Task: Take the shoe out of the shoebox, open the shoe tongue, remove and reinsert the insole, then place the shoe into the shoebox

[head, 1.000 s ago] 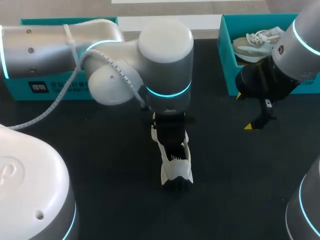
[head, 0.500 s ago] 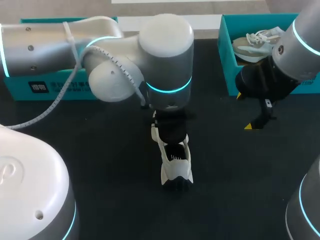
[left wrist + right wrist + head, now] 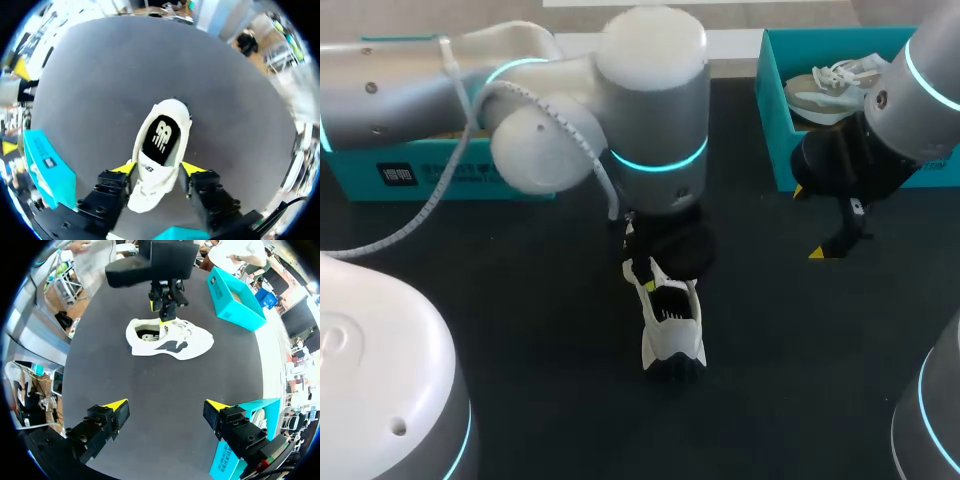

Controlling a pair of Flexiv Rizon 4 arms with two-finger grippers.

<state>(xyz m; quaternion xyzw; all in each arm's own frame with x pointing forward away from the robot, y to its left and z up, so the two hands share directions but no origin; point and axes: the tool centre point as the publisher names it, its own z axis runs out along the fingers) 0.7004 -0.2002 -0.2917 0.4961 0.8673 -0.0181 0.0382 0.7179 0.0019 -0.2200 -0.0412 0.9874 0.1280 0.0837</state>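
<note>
Currently the shoe (image 3: 672,325) stands upright on its sole at the middle of the table (image 3: 520,330), outside both boxes, with its heel toward the robot. Standing it free on the table leaves its mouth facing up, which suits the tongue and insole steps.

The left gripper (image 3: 156,167) comes down from above and straddles the laced part just ahead of the mouth. Whether it clamps the shoe or only brackets it, I cannot tell. Straddling the shoe this way would steady it and hold the tongue forward. The mouth does gape, and the dark insole (image 3: 161,137) shows flat inside, so I judge it is either not yet pulled or already back in.

The right gripper (image 3: 165,415) hangs above the table near the right box (image 3: 772,120), well apart from the shoe. Its jaws are spread wide and hold nothing, and it looks parked clear of the left arm's work.

The right box is open-topped and holds a second shoe (image 3: 825,88), pale with white laces. The left box (image 3: 420,178) sits behind the left arm, which hides most of its inside, so I cannot tell its contents. It seems the likelier home for the shoe.
</note>
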